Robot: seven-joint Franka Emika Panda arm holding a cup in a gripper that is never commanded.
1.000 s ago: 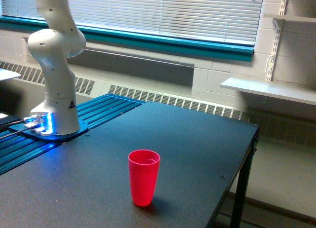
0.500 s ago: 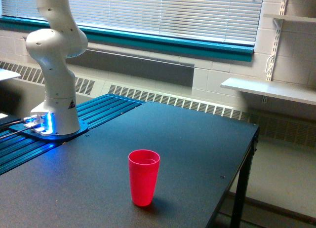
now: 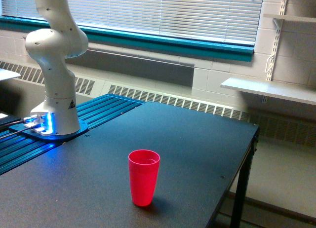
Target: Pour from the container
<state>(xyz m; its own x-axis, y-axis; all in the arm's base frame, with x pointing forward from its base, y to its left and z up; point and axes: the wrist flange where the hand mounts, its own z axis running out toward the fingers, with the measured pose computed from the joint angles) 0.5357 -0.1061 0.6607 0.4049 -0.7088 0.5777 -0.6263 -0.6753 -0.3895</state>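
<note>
A big dark desk (image 3: 197, 139) fills the room's middle. The white robot arm (image 3: 53, 65) stands at its far left edge and rises out of view. A red cup (image 3: 143, 177) stands upright near the desk's front. The claw and the clear container are out of view.

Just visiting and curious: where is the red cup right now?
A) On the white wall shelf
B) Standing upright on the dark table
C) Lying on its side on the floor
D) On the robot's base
B: the red cup stands upright, mouth up, on the dark table.
</note>
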